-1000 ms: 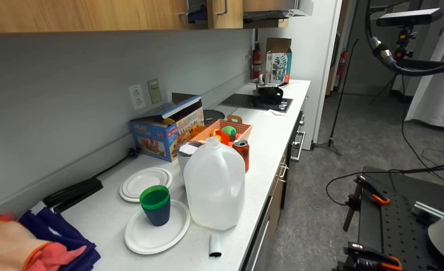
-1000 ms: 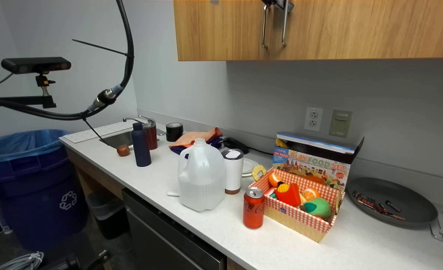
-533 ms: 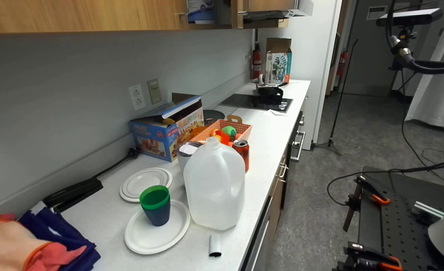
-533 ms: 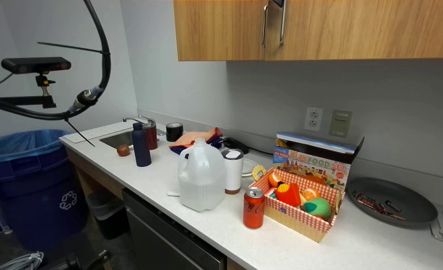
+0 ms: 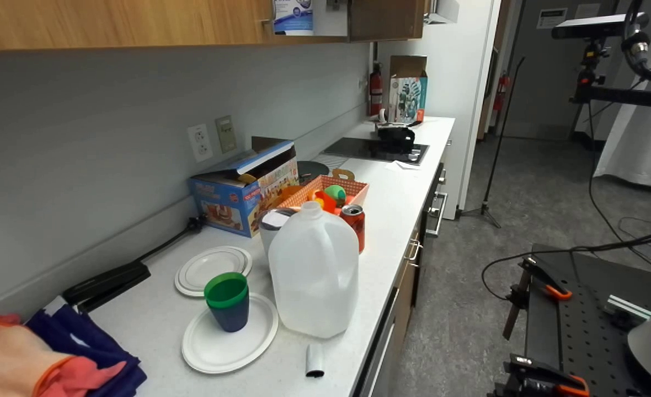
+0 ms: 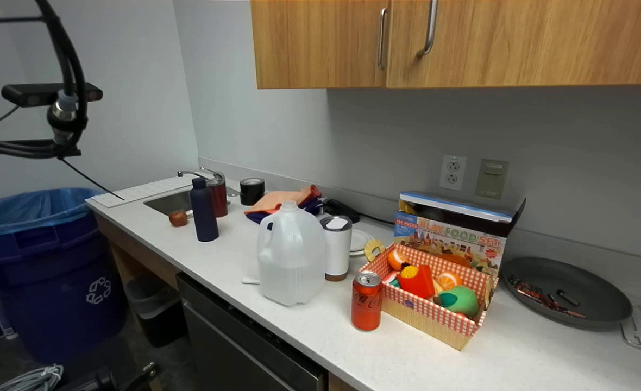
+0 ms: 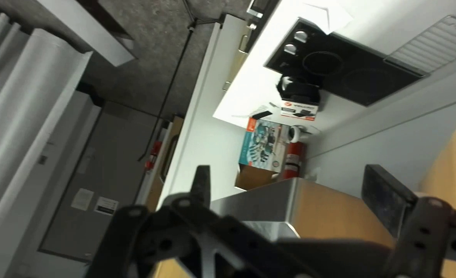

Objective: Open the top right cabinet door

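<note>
Wrist view shows the gripper released, jaws well apart with nothing visibly held, while the top right cabinet door stands swung out, probably near the gripper, which could drag it partly shut if backing away snags it.

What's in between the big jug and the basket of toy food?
Two things: a white tumbler and a red can. Both exterior views show them standing between the jug and the basket.

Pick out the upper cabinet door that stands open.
The top right door: it juts out, baring the cabinet's inside, while the left door is shut.
</note>
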